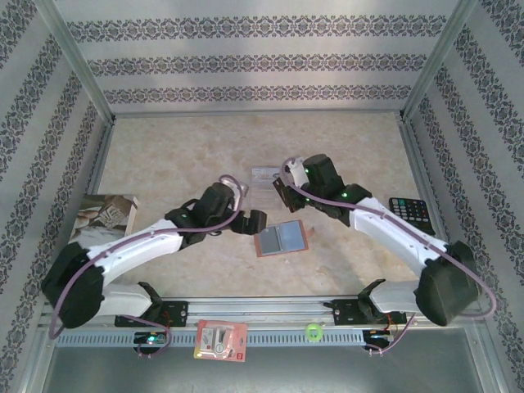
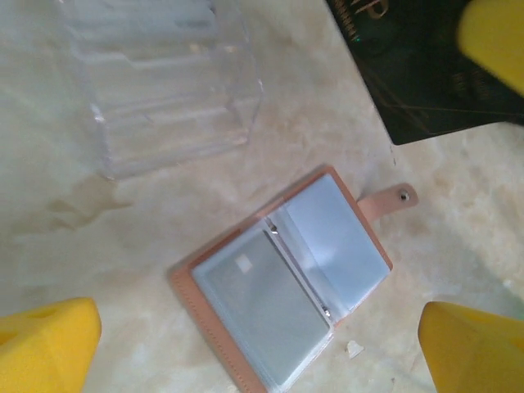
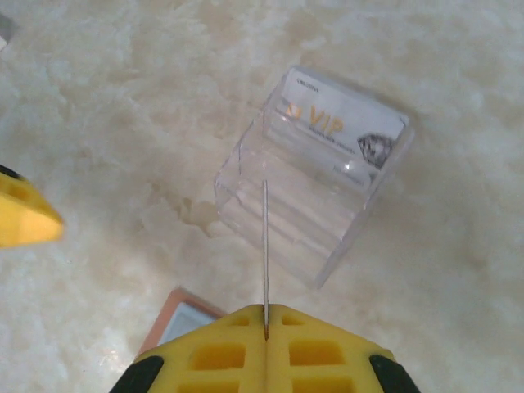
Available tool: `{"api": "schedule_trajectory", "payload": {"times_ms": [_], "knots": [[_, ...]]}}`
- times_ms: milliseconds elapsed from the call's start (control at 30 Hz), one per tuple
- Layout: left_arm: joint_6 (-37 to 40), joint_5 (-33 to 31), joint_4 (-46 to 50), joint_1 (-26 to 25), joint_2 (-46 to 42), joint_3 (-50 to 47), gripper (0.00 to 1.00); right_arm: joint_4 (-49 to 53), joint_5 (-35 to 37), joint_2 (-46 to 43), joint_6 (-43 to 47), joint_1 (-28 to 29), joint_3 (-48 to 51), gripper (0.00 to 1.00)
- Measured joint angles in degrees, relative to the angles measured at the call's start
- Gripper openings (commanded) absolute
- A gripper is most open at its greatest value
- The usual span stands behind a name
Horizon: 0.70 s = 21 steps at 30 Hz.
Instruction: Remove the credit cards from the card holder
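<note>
Two cards: a VIP card (image 3: 344,127) stands in the far slot of one clear stand (image 3: 286,221); a thin card (image 3: 264,246), seen edge-on, is pinched upright over the stand by the right end effector (image 3: 264,327), whose fingers are closed tight on it. One holder (image 2: 286,278) lies open and flat on the counter (image 1: 180,147), near of the stand. The left end effector (image 1: 252,221), just left of the holder, is spread wide and grips nothing. One calculator (image 1: 408,209) lies far right.
</note>
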<state>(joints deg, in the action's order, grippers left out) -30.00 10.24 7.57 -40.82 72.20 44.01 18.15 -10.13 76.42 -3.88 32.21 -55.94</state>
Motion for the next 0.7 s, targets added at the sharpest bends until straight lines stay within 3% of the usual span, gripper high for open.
{"api": "schedule_trajectory", "payload": {"times_ms": [267, 467, 700], "knots": [[-0.85, 0.68, 5.2, 8.83, -10.99, -6.34, 1.0, 6.01, -7.08, 14.08, 16.94, -2.73, -13.35, 0.0], [-1.53, 2.89, 7.15, 11.72, -11.23, -6.93, 1.0, 12.76, -7.37, 24.98, 26.69, -2.69, -26.8, 0.0], [-1.53, 4.26, 7.72, 13.22, -9.35, -6.93, 1.0, 18.86, -6.51, 30.71, 34.53, -1.68, -33.7, 0.0]]}}
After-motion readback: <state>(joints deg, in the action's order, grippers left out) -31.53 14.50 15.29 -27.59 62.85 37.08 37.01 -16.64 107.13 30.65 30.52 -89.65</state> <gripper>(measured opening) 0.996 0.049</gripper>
